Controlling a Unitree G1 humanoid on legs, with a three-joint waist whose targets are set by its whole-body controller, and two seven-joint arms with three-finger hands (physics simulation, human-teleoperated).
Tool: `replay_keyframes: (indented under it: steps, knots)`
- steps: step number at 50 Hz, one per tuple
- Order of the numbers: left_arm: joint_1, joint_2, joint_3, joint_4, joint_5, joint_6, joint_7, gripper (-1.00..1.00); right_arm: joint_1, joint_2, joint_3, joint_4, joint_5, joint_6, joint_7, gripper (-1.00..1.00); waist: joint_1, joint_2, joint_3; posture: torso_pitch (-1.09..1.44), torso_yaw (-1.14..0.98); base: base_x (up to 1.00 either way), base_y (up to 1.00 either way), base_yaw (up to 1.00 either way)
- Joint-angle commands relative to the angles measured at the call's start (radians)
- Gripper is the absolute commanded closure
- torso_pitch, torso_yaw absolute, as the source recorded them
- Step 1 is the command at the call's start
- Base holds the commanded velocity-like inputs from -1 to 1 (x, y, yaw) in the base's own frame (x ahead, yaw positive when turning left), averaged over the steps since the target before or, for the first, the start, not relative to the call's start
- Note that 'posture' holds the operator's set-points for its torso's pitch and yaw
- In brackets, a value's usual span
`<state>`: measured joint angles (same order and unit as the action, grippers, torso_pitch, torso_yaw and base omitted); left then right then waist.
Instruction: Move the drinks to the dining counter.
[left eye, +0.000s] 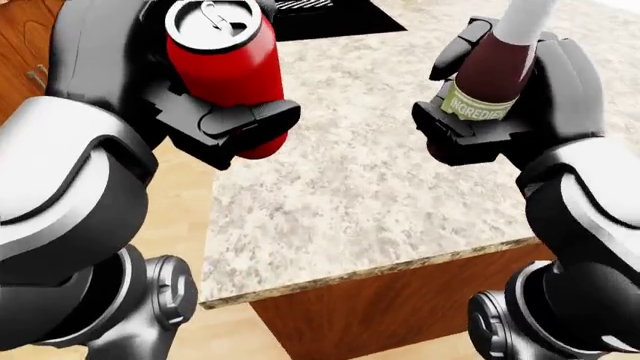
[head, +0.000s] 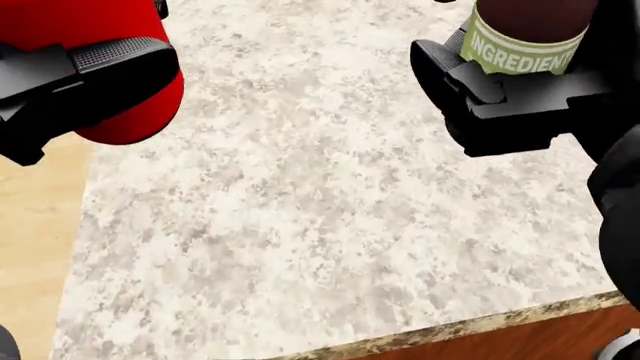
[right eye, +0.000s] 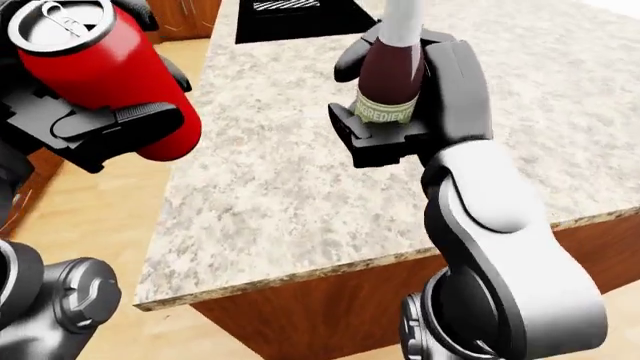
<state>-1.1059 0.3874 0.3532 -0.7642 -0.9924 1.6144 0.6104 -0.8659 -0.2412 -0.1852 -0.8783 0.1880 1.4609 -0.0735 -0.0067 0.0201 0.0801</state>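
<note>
Above the counter (left eye: 370, 202), your left hand (left eye: 215, 124) grips a red can (left eye: 225, 71), fingers wrapped around it; your right hand (left eye: 490, 124) clasps a dark bottle (left eye: 495, 75) upright.

The bottle (left eye: 495, 71) top and base are cut off or hidden.

Speckled counter (head: 330, 225) fills the view — red can (head: 90, 45) left, labelled bottle (head: 525, 37) right.

Bottle (head: 530, 22) has a green label (head: 525, 51) reading "INGREDIENT"; can (left eye: 222, 56) shows no readable text.
</note>
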Motion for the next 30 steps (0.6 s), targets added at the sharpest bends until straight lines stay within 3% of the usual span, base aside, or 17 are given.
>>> replay_keyframes:
  steps: [1, 7, 11, 18, 24, 30]
  knots:
    - [-0.024, 0.016, 0.019, -0.007, -0.026, 0.000, 0.041, 1.00, -0.019, -0.014, 0.012, 0.003, -0.001, -0.054, 0.000, 1.00, 0.001, -0.005, -0.034, 0.00, 0.00, 0.00, 0.00, 0.00]
    - [-0.024, 0.064, 0.023, 0.025, -0.127, -0.027, 0.106, 1.00, 0.066, -0.024, 0.069, 0.105, -0.048, -0.162, 0.020, 1.00, -0.003, -0.008, -0.041, 0.00, 0.00, 0.00, 0.00, 0.00]
    - [-0.008, 0.125, 0.021, 0.049, -0.253, -0.076, 0.195, 1.00, 0.091, -0.007, 0.082, 0.165, -0.089, -0.207, 0.031, 1.00, -0.005, -0.007, -0.044, 0.00, 0.00, 0.00, 0.00, 0.00]
    - [0.035, 0.325, -0.067, 0.093, -0.511, -0.287, 0.371, 1.00, 0.142, 0.015, 0.084, 0.277, -0.161, -0.300, 0.045, 1.00, -0.009, 0.002, -0.043, 0.00, 0.00, 0.00, 0.00, 0.00]
    - [0.052, 0.395, -0.102, 0.095, -0.555, -0.365, 0.390, 1.00, 0.174, 0.025, 0.074, 0.317, -0.196, -0.345, 0.060, 1.00, -0.008, 0.006, -0.042, 0.00, 0.00, 0.00, 0.00, 0.00]
    - [0.066, 0.408, -0.108, 0.091, -0.553, -0.384, 0.385, 1.00, 0.205, 0.039, 0.067, 0.370, -0.229, -0.424, 0.050, 1.00, -0.009, 0.013, -0.038, 0.00, 0.00, 0.00, 0.00, 0.00]
